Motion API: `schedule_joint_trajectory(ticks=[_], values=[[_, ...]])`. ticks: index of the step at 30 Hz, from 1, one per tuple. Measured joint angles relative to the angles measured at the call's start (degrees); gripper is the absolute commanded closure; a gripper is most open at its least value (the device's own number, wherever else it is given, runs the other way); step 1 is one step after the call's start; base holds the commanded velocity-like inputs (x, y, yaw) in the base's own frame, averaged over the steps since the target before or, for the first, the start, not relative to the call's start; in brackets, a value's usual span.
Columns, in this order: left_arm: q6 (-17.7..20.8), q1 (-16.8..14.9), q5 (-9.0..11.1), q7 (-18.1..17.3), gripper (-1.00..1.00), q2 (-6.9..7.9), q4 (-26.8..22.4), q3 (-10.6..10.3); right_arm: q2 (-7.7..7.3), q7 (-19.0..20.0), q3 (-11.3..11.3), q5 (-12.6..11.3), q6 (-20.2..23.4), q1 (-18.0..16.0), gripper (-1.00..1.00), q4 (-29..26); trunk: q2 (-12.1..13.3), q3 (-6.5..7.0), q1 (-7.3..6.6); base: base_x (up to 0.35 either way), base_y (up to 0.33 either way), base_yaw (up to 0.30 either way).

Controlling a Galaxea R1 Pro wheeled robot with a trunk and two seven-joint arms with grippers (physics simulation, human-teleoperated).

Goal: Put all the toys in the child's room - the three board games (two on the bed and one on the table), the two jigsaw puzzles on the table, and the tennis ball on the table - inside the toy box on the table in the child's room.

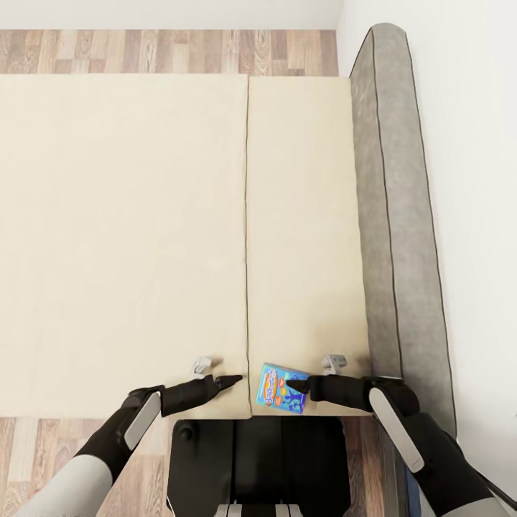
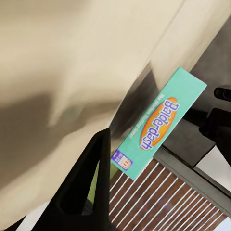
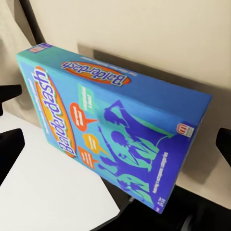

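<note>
A blue and teal Balderdash board game lies on the cream bed, at its near edge beside the seam. My right gripper is at the box's right side and open. In the right wrist view the box lies between the two spread fingers, close to the camera. My left gripper hovers just left of the seam, pointing at the box, and looks shut with nothing in it. The left wrist view shows the box's teal side a short way past the fingers.
A grey padded headboard runs along the bed's right side against the white wall. Wooden floor shows beyond the bed's far edge. My own dark base stands right against the bed's near edge.
</note>
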Motion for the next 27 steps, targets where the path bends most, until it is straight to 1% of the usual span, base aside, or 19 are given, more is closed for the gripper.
schedule_joint_trajectory(ticks=[4, 6, 12, 17, 21, 22, 25, 27], values=[[-0.4, -0.5, -0.7, 0.0, -1.00, -0.31, 0.4, 0.0, 0.26, 0.0, 0.0, 0.0, -0.1, -0.1, -1.00, 0.0, 0.0, 0.00, -0.16, 0.000, 0.000, 0.000], [-0.6, -0.7, -0.8, -0.2, -1.00, -0.51, 0.5, 0.0, 0.60, 0.0, 0.0, 0.0, -0.2, -0.2, -1.00, 0.0, 0.0, 0.00, -0.18, 0.000, 0.000, 0.000], [-0.7, -0.8, -0.7, -0.2, -1.00, -0.67, 0.7, 0.0, 0.86, 0.0, 0.0, 0.0, -0.4, -0.4, -1.00, 0.0, 0.0, 0.00, -0.16, 0.000, 0.000, 0.000], [-0.9, -0.8, -1.1, -0.3, -1.00, -0.85, 0.7, 0.0, 0.96, 0.0, 0.0, 0.0, -0.5, -0.5, -1.00, 0.1, 0.0, 0.00, -0.17, 0.000, 0.000, 0.000], [-1.3, -0.8, -2.3, -0.4, -1.00, -1.21, 0.7, 0.0, 1.08, 0.0, -0.1, 0.0, -0.7, -0.6, -1.00, 0.1, 0.0, 0.00, -0.20, 0.000, 0.000, 0.000], [-1.3, -0.8, -2.3, -0.4, -1.00, -1.22, 0.7, 0.0, 1.09, 0.0, -0.1, 0.0, -0.7, -0.6, -1.00, 0.1, 0.0, 0.00, -0.20, 0.000, 0.000, 0.000], [-1.9, -0.9, -3.1, -0.5, -1.00, -1.82, 1.1, 0.1, 1.51, 0.0, -0.2, 0.0, -0.7, -0.7, -1.00, 0.1, 0.0, 0.00, -0.21, 0.000, 0.000, 0.000], [-2.0, -0.9, -3.2, -0.6, -1.00, -1.92, 1.2, 0.1, 1.64, 0.0, -0.2, 0.0, -0.7, -0.7, -1.00, 0.1, 0.0, 0.01, -0.21, 0.000, 0.000, 0.000]])
